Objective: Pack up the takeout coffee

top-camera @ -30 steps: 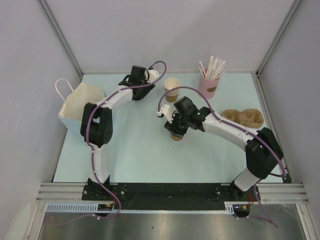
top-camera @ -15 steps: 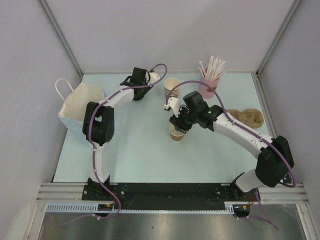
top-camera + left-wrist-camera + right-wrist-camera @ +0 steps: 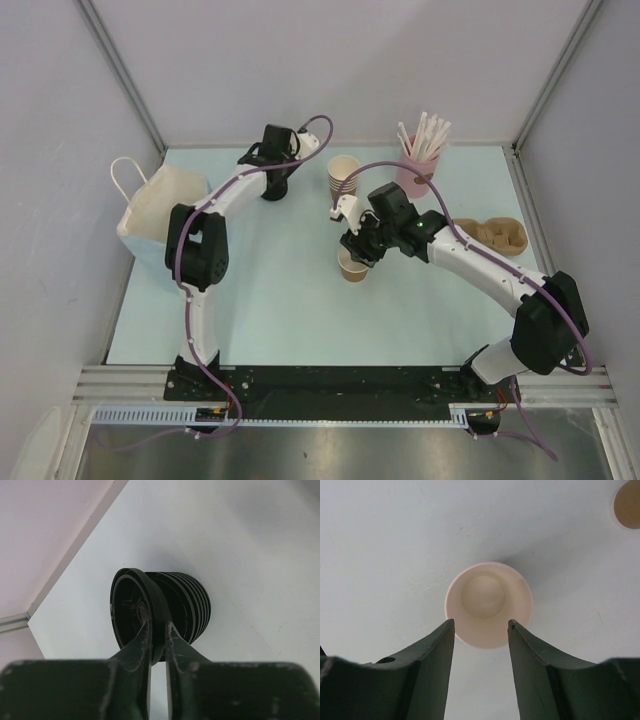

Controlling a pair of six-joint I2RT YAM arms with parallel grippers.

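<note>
The brown paper cup (image 3: pixel 350 266) stands upright and lidless in the middle of the table (image 3: pixel 270 300). The right gripper (image 3: pixel 357 250) hangs right above it, jaws spread and not closed on it. Near the table's far edge, the left gripper (image 3: pixel 157 623) is clenched on the rim of the front black lid (image 3: pixel 131 605) of a stack of lids (image 3: pixel 192 607).

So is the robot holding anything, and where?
Left jaws pinch the top black lid by its rim. Right jaws, open over the cup, hold nothing.
</note>
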